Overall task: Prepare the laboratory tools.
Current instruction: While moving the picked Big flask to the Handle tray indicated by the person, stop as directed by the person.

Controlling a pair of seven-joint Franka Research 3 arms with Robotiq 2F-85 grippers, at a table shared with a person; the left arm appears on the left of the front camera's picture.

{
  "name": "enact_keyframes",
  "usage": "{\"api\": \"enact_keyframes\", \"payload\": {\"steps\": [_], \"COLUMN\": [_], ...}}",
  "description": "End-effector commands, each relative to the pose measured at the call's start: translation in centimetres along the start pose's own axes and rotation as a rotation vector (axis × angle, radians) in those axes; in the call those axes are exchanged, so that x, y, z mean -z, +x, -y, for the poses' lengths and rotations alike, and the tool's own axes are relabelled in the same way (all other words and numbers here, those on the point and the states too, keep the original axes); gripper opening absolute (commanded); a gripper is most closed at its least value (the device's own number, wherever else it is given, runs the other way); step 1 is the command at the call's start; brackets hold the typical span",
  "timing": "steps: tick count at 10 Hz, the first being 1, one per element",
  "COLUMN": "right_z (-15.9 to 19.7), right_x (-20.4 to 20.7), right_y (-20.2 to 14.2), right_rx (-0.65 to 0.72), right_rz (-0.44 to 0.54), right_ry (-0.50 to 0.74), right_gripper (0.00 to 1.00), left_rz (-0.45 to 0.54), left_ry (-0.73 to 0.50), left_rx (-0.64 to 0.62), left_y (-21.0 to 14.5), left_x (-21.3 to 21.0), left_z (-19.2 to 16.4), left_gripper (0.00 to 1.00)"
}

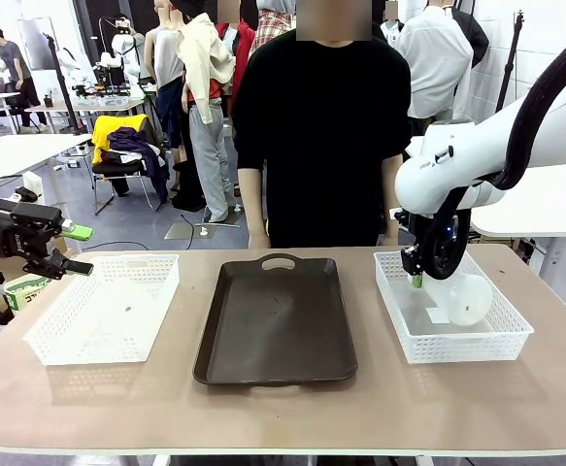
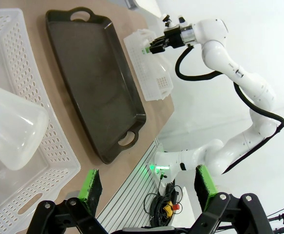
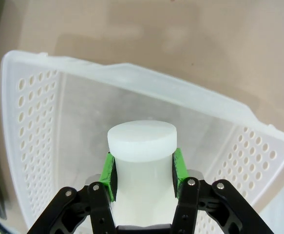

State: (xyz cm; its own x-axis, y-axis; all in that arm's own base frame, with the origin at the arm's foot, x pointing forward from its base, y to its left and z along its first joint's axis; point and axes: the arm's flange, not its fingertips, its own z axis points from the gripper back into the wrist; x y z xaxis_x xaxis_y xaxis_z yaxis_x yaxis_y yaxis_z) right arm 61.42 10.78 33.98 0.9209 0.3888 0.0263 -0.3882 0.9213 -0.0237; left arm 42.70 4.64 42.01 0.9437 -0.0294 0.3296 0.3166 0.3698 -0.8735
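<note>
Right gripper [image 3: 142, 168] is pinched tight on the neck of one flask [image 3: 142, 141], with a green pad on each side just under the flat top. From the front, that flask is tipped sideways with its round base toward the camera, inside the right basket [image 1: 457, 345]. Honestly can't tell if the base is resting on the basket floor or hanging just above it, since the frosted plastic blends right in.

Left gripper [image 1: 77, 249] sits out past the left edge of the table [image 1: 283, 417] with its fingers spread wide. Its wrist cam looks down on the second flask [image 2: 10, 129], lying on its side in the left basket [image 2: 59, 156].

The dark tray [image 1: 275, 320] lies between the two baskets. A person [image 1: 326, 126] stands at the far side, arms down.
</note>
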Motion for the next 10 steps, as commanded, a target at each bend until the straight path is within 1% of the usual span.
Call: {"api": "enact_keyframes", "payload": {"steps": [1, 4, 6, 8, 10], "right_z": [-0.6, -1.1, -1.4, -2.7, -3.8], "right_x": [-2.5, -5.5, -7.9, -10.2, -11.6], "right_y": [-0.7, -2.8, -5.2, -7.8, -9.4], "right_rx": [0.007, 0.036, 0.056, 0.075, 0.07], "right_rz": [-0.013, -0.01, 0.006, 0.026, 0.052], "right_ry": [0.055, 0.081, 0.093, 0.059, 0.037], "right_gripper": [0.0, 0.0, 0.0, 0.0, 0.0], "left_rz": [0.006, 0.006, 0.006, 0.006, 0.006], "left_ry": [-0.004, -0.004, -0.004, -0.004, -0.004], "left_rx": [0.004, 0.004, 0.004, 0.004, 0.004], "left_y": [0.0, 0.0, 0.0, 0.0, 0.0], "left_x": [-0.1, -0.1, -0.1, -0.1, -0.1], "left_z": [0.1, 0.1, 0.1, 0.1, 0.1], "left_gripper": [1.0, 1.0, 1.0, 1.0, 1.0]}}
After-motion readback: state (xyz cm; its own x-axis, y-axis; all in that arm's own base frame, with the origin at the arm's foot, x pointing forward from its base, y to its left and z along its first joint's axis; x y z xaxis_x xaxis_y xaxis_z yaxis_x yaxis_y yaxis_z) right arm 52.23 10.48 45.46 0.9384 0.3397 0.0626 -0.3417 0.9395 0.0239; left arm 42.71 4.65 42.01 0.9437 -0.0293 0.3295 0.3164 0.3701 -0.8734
